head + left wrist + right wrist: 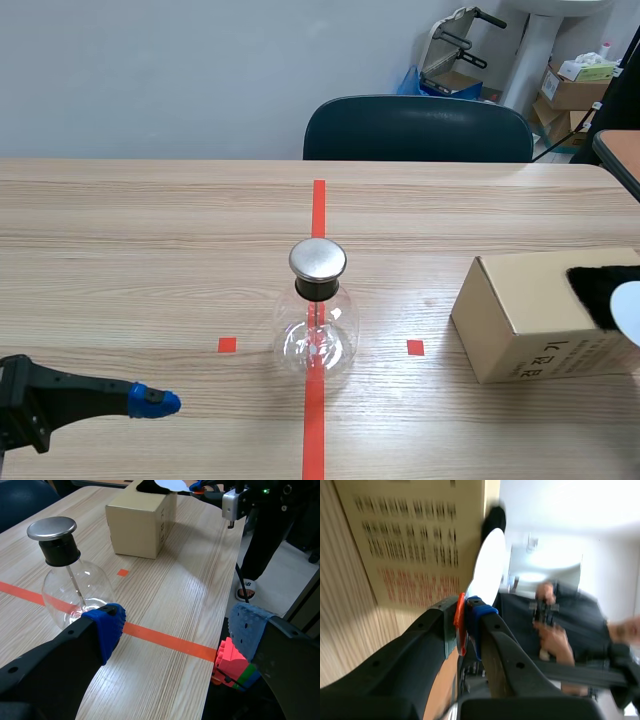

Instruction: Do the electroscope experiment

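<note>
The electroscope, a clear glass flask [316,330] with a black neck and a round metal cap [318,259], stands on the orange tape line at mid-table. In the left wrist view the flask [75,587] is just ahead of my left gripper [177,630], which is open and empty. My right gripper [466,625] is shut on the thin orange handle of a white disc [489,567]. It holds the disc [630,310] over a black furry cloth [598,288] on the cardboard box [535,320].
A dark chair [418,128] stands behind the table's far edge. A red and green block object [232,662] sits just off the table's near edge by my left gripper. Boxes and a stand fill the room's back right corner.
</note>
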